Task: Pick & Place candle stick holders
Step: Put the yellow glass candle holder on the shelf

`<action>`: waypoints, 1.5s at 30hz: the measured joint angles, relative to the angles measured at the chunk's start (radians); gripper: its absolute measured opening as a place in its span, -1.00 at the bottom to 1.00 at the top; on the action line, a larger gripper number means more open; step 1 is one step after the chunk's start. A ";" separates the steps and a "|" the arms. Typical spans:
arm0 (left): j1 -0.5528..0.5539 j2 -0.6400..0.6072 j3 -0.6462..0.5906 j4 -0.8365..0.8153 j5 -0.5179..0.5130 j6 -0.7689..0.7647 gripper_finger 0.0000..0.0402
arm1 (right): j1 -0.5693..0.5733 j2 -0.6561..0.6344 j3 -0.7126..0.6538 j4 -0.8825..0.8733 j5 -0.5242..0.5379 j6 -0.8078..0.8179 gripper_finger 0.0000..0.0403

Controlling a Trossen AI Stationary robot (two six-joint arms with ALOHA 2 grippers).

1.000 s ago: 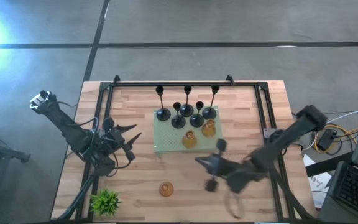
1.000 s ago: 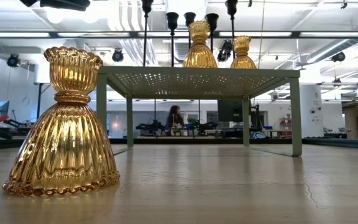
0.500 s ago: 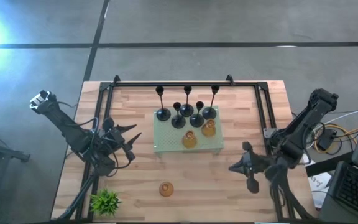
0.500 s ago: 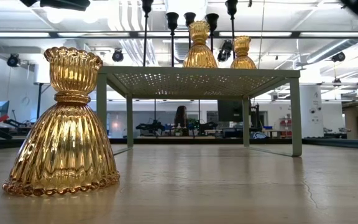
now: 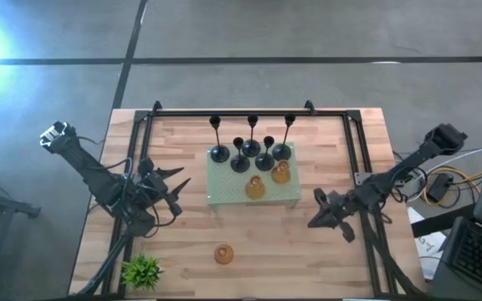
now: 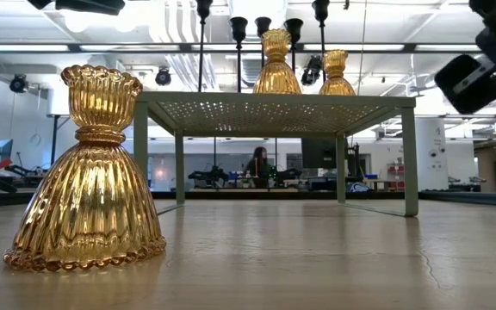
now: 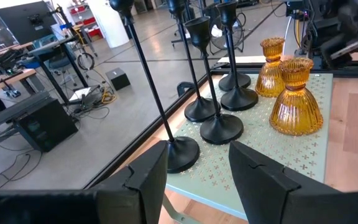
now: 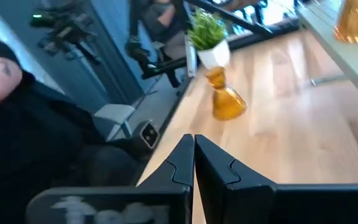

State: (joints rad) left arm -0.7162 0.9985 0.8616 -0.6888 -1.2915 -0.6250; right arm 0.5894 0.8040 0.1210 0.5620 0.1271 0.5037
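A pale green perforated stand (image 5: 224,194) in the middle of the table carries five black candle stick holders (image 5: 252,150) and two amber ones (image 5: 255,188). They also show in the left wrist view (image 7: 219,127). A third amber holder (image 5: 223,253) stands upright on its base on the table near the front edge; it also shows in the low view (image 6: 89,172) and in the right wrist view (image 8: 227,101). My left gripper (image 5: 176,189) is open and empty, left of the stand. My right gripper (image 5: 313,221) is shut and empty, right of the stand's front corner.
A small green plant (image 5: 143,272) in a white pot stands at the front left corner and shows in the right wrist view (image 8: 209,37). A black frame (image 5: 233,111) runs along the far edge and both sides of the table. Bare wood lies between the stand and the front edge.
My right gripper has drawn back from the front middle of the table, near the lone amber holder, toward the table's right edge and a little toward the front edge. Part of that arm now shows at the low view's upper right. The amber holder has stayed in place.
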 joint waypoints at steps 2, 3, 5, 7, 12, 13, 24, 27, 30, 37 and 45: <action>0.000 0.000 0.000 0.000 0.000 0.000 -0.12 | -0.030 -0.016 -0.011 0.013 -0.046 -0.057 -0.96; 0.000 0.000 0.000 0.000 0.000 0.000 -0.12 | -0.043 -0.023 -0.015 0.010 -0.059 -0.092 -0.96; 0.000 0.000 0.000 0.000 0.000 0.000 -0.12 | -0.067 -0.048 -0.031 -0.006 -0.059 -0.166 -0.96; 0.001 0.000 0.000 0.000 0.000 0.000 -0.12 | -0.093 -0.085 -0.052 -0.005 -0.059 -0.224 -0.96; 0.001 0.000 0.000 0.000 0.000 0.000 -0.12 | -0.197 -0.217 -0.113 -0.030 -0.079 -0.292 -0.96; 0.001 0.000 0.000 0.000 0.000 0.000 -0.12 | -0.219 -0.244 -0.112 -0.049 -0.099 -0.299 -0.96; 0.000 0.000 0.000 0.000 0.000 0.000 -0.12 | -0.456 -0.511 -0.112 -0.383 -0.238 -0.364 -0.96; 0.000 0.000 0.000 0.000 0.000 0.000 -0.12 | -0.498 -0.580 -0.112 -0.434 -0.240 -0.416 -0.96; 0.000 0.000 0.000 0.000 0.000 0.000 -0.12 | -0.539 -0.641 -0.112 -0.485 -0.236 -0.480 -0.96; 0.000 0.000 0.000 0.000 0.000 0.000 -0.12 | -0.641 -0.752 -0.112 -0.551 -0.146 -0.620 -0.96; 0.000 0.000 0.000 0.000 0.000 0.000 -0.12 | -0.697 -0.786 -0.112 -0.550 -0.150 -0.639 -0.96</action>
State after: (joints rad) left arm -0.7162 0.9985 0.8616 -0.6891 -1.2914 -0.6250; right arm -0.1078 0.0178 0.0093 0.0120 -0.0224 -0.1355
